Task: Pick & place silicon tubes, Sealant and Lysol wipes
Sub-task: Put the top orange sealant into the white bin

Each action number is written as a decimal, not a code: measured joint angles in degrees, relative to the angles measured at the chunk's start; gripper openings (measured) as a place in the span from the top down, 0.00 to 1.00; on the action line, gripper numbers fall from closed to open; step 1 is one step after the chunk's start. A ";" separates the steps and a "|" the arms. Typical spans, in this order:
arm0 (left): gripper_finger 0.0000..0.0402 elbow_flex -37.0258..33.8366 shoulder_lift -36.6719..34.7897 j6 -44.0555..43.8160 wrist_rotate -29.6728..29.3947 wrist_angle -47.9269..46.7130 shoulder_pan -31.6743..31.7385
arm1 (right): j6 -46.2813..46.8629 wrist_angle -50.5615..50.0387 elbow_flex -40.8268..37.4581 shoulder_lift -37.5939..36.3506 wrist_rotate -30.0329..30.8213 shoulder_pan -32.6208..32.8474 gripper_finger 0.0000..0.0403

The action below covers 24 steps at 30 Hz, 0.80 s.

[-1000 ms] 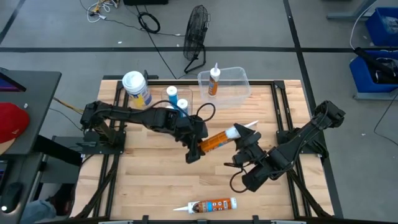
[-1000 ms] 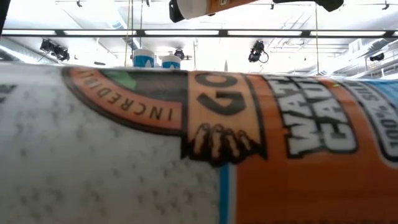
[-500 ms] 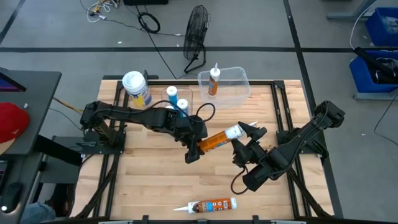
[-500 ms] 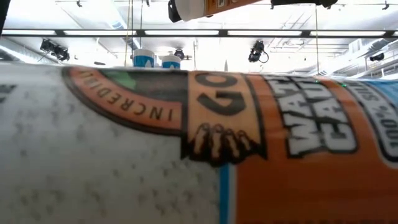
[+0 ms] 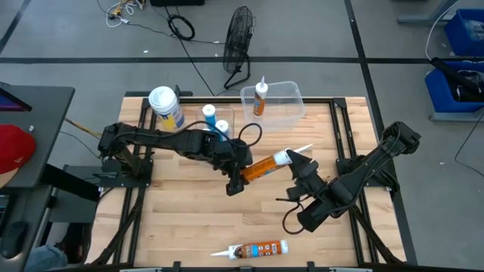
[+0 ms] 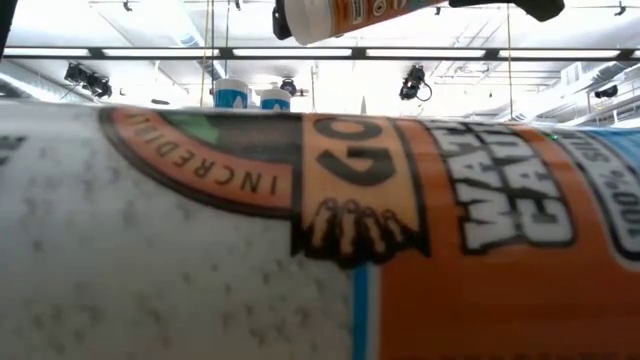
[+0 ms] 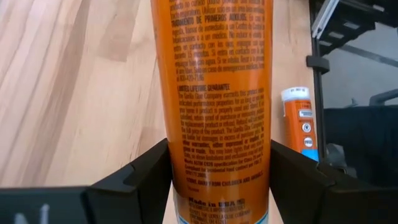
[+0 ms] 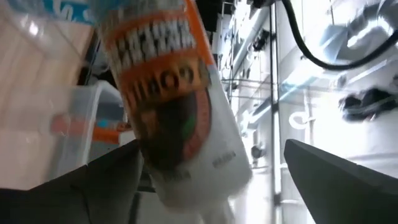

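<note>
My left gripper (image 5: 236, 180) is shut on an orange sealant tube (image 5: 261, 168) and holds it above the middle of the table. The tube's white nozzle (image 5: 302, 149) points toward the far right. My right gripper (image 5: 301, 169) is open, with one finger on each side of the tube's white nozzle end (image 8: 186, 137). The Lysol wipes canister (image 5: 165, 106) stands upright at the far left. A second orange tube (image 5: 255, 248) lies on the table by the near edge and fills the low view (image 6: 320, 250). My left gripper pinches the tube's orange body (image 7: 217, 149) between its two fingers, near the end away from the nozzle. The fingers lie across the tube. The tube is lifted clear of the table and lies roughly level. I cannot tell whether my right gripper touches the tube.
Two slim blue-and-white cylinders (image 5: 215, 118) stand right of the canister. A clear bin (image 5: 274, 104) at the far edge holds an upright tube (image 5: 261, 97). Bare wood lies between the held tube and the near-edge tube. Black frame rails (image 5: 340, 132) run along the table's sides.
My right gripper has shifted slightly around the tube's nozzle end, its fingers still apart. The left gripper keeps the tube in the air, and the end seen in the low view has shifted a little.
</note>
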 joint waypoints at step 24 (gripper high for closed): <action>0.42 -0.07 -0.02 -0.08 -1.81 -4.86 -1.69 | 43.37 -34.69 0.09 -5.58 -8.61 -4.97 0.03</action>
